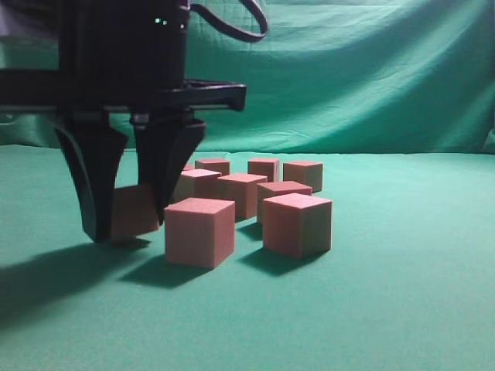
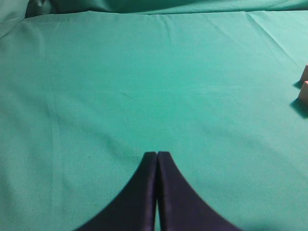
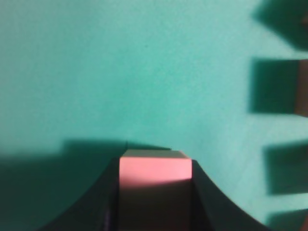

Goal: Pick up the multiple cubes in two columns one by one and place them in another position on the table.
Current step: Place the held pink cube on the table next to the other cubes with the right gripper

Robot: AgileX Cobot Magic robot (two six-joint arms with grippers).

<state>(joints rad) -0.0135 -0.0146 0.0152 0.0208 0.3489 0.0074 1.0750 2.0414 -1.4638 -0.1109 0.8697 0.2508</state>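
In the exterior view my right gripper (image 1: pixel 130 212) hangs at the left, shut on one pinkish-red cube (image 1: pixel 136 210) whose base is at or just above the table (image 1: pixel 387 294). The right wrist view shows the same cube (image 3: pixel 155 168) clamped between the black fingers (image 3: pixel 204 197) of the right gripper (image 3: pixel 155 164). Several more cubes stand in two rows to its right, the nearest two being a cube (image 1: pixel 199 230) and a cube (image 1: pixel 298 224). My left gripper (image 2: pixel 157 155) is shut with nothing in it over bare cloth, and cube edges (image 2: pixel 304 91) show at the far right.
A draped green backdrop (image 1: pixel 371 77) closes off the rear. Dark cube shadows (image 3: pixel 272 86) line the right side of the right wrist view. Green cloth stretches to the right of the cubes and in front of them.
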